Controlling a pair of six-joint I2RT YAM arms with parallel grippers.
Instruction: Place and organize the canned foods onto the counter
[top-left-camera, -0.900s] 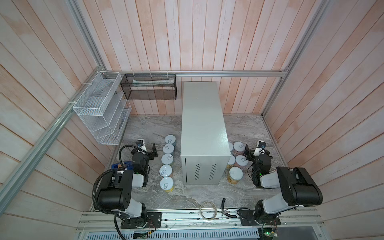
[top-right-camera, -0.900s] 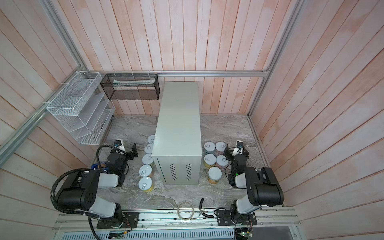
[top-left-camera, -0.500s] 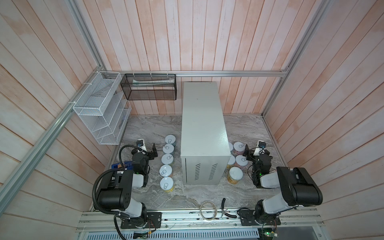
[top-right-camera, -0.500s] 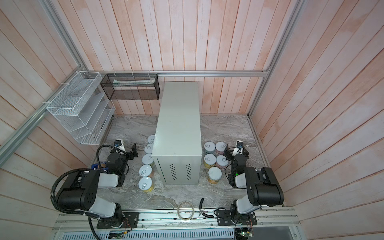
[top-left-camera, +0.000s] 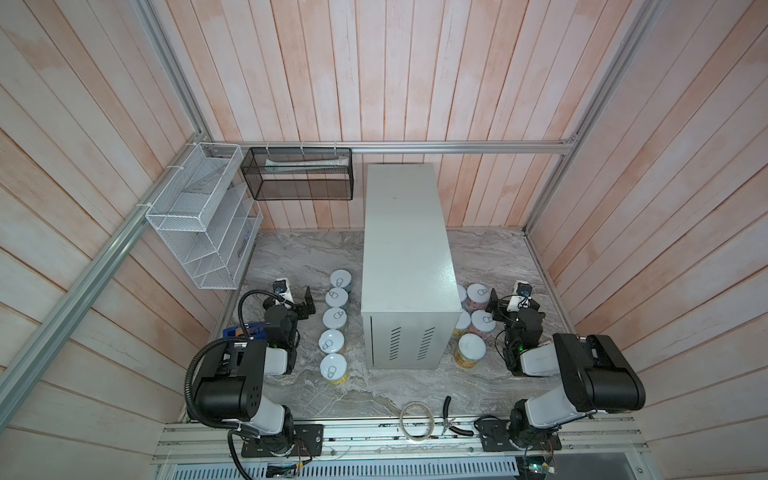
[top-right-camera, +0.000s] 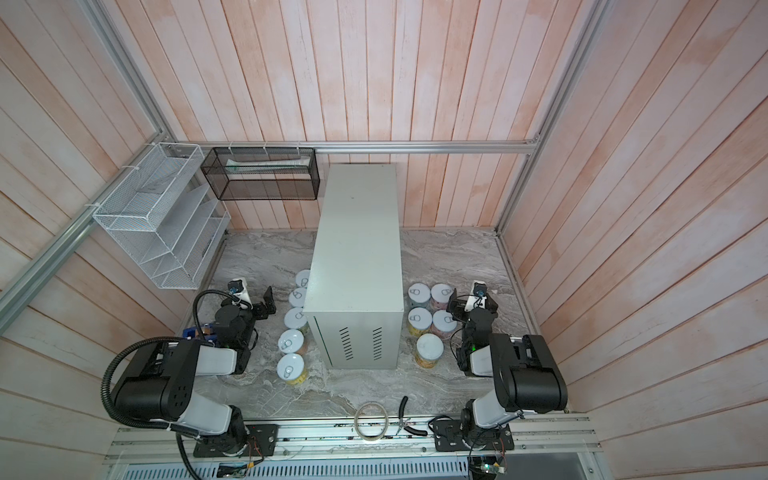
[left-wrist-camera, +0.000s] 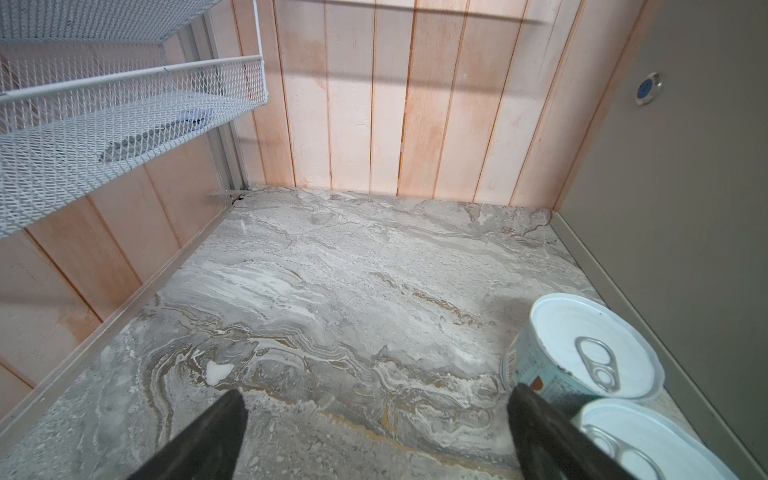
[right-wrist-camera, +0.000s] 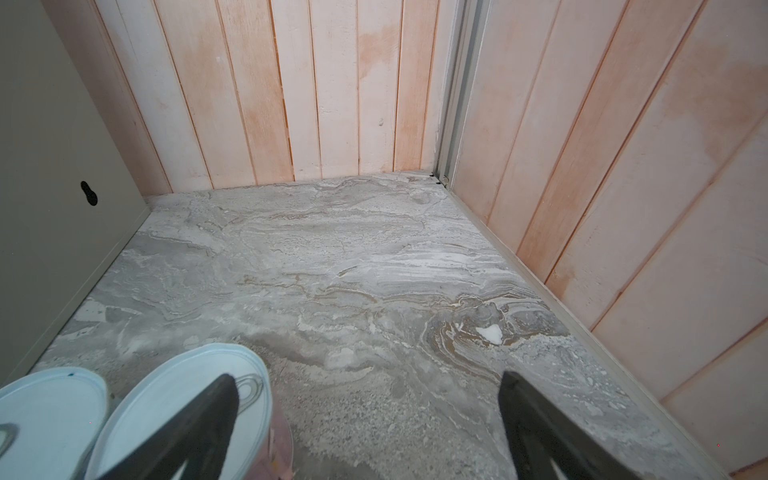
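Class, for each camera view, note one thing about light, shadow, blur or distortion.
In both top views, even light, wall planks splay outward; in the left wrist view, a shadow band crosses the back wall; in the right wrist view, the near cans look soft.

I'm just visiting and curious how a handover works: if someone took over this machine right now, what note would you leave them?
Left tool: open, empty, low over the marble floor next to the cans.
Right tool: open, empty, low on the other side.
Cans: five in a row left of the cabinet, five more clustered to its right, all upright on the floor.
Done: nothing; no can is on the cabinet top yet.
Left: lift all ten onto the cabinet top and arrange them neatly.
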